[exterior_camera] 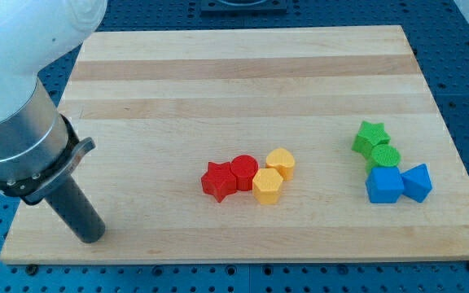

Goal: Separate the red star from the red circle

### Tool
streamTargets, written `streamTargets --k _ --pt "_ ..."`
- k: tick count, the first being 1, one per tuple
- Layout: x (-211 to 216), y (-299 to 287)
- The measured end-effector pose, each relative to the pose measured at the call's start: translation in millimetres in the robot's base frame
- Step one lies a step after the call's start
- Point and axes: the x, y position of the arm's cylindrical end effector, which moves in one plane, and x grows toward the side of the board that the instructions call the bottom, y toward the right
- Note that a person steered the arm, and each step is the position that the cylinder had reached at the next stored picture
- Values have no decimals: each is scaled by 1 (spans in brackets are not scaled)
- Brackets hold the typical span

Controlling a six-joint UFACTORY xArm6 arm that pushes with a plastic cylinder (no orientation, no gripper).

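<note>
Eight blocks on wooden board [218, 65]; red star [218, 181] touching red circle [244, 171]; my tip [90, 234] well left; no jaws.

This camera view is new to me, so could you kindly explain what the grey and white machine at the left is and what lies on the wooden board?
There is only this one view, looking down at a slant onto a wooden board that sits on a blue perforated base. The big grey and white shape at the view's left is a robot arm. It has no claw; it ends in a dark rod, and my tip rests near the board's bottom left corner, well to the left of every block. It holds nothing; it only pushes.

In the middle lie a red star and a red circle, touching, with two yellow blocks pressed against the circle's right. At the view's right a green star, a green circle and two blue blocks form a second cluster.
</note>
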Motion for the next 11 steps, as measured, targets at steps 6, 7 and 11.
streamTargets --k 6,7,11 --pt "-39 180" --pt "-39 180" --pt "-212 77"
